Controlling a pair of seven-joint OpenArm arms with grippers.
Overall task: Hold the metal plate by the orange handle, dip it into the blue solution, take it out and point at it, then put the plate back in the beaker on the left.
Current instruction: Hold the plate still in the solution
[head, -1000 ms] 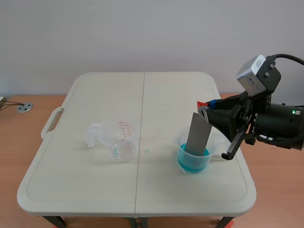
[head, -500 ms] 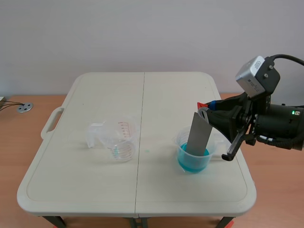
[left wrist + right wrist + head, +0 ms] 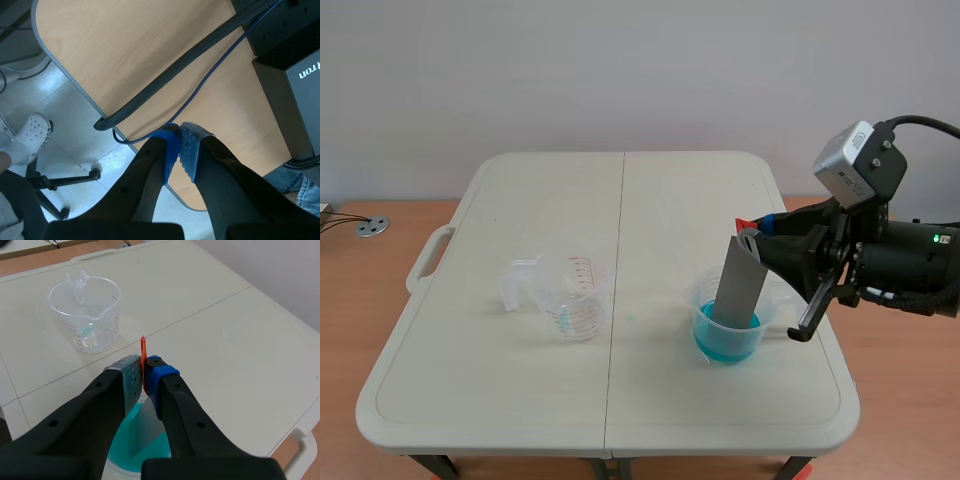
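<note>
We see approx. no change: right gripper point(image 3: 143, 377) pinches orange handle point(image 3: 143, 347), plate point(image 3: 740, 282) stays in blue liquid point(image 3: 725, 346); lift-out probably next. Left gripper point(image 3: 179, 150) pressed together.

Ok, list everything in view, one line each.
folding table: one, cream, centre
metal plate: one, grey, orange handle, standing in the blue solution
solution beaker: one, clear, table's right half
measuring beaker: one, clear, red markings, table's left half
cables: two, black and blue, on wooden desk
right gripper: one, black, shut on the orange handle
left gripper: one, black, shut, over the desk edge
</note>
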